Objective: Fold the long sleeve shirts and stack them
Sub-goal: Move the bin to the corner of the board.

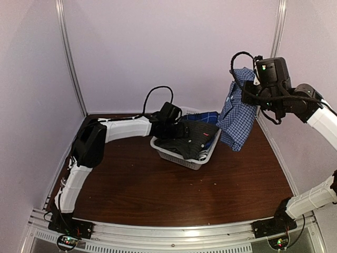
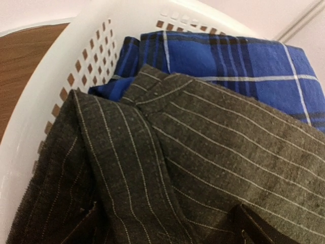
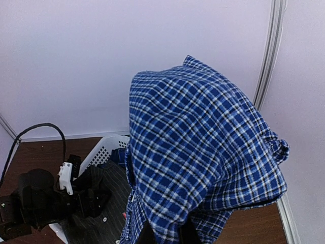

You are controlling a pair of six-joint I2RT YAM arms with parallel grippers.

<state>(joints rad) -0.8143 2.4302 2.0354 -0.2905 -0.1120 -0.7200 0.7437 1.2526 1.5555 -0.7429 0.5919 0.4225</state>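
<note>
A blue-and-white checked shirt (image 1: 238,113) hangs from my right gripper (image 1: 248,94), which is raised above the table to the right of the basket. In the right wrist view the shirt (image 3: 203,152) drapes over the gripper (image 3: 166,235), whose fingers are shut on its cloth. A dark pinstriped shirt (image 1: 189,138) lies on top in the white basket (image 1: 181,159), over a bright blue plaid shirt (image 1: 208,116). My left gripper (image 1: 176,125) is low over the dark shirt (image 2: 193,168) with its fingers (image 2: 254,226) wide apart and empty. The plaid shirt (image 2: 228,56) lies behind it.
The basket rim (image 2: 61,86) curves round the left of the left wrist view. The brown table (image 1: 158,190) stretches in front of the basket. White walls and metal posts (image 1: 71,58) close in the back and sides.
</note>
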